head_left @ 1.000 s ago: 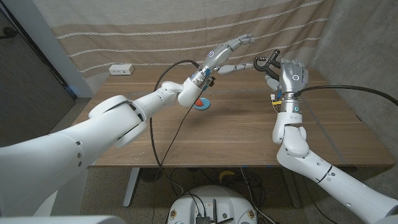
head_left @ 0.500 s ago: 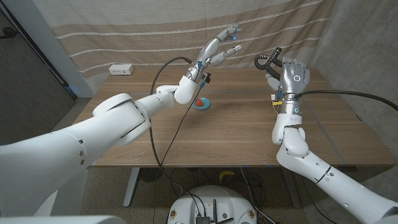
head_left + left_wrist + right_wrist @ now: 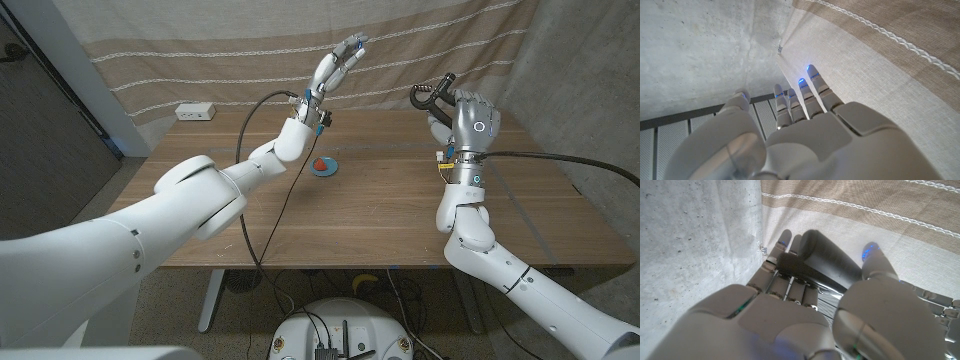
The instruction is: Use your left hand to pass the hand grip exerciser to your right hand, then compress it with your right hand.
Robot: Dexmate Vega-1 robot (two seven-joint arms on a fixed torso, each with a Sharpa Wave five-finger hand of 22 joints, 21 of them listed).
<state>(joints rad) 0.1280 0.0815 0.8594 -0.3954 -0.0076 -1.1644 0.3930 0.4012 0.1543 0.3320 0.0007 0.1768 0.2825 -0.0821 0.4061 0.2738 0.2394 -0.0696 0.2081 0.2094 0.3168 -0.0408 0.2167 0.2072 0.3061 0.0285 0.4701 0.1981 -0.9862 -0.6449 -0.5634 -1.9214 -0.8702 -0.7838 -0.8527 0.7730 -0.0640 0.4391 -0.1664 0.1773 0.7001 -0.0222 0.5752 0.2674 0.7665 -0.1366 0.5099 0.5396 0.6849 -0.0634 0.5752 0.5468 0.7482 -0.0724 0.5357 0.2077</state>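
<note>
My right hand (image 3: 467,115) is raised above the table's right side and grips the black hand grip exerciser (image 3: 432,94), whose curved top sticks out to the left of the fingers. In the right wrist view the fingers (image 3: 785,267) wrap a black foam handle (image 3: 827,260). My left hand (image 3: 335,62) is lifted high over the table's middle, fingers straight and apart, holding nothing. It stands well to the left of the exerciser. The left wrist view shows the same empty hand (image 3: 800,125) pointing at the curtain.
A small blue disc with a red piece on it (image 3: 323,166) lies on the wooden table (image 3: 380,220) below my left hand. A white power strip (image 3: 195,112) sits at the far left back. A striped curtain hangs behind.
My left hand has drawn away from the exerciser, rising up and to the left with its fingers straightening. The right hand keeps the exerciser in nearly the same place.
</note>
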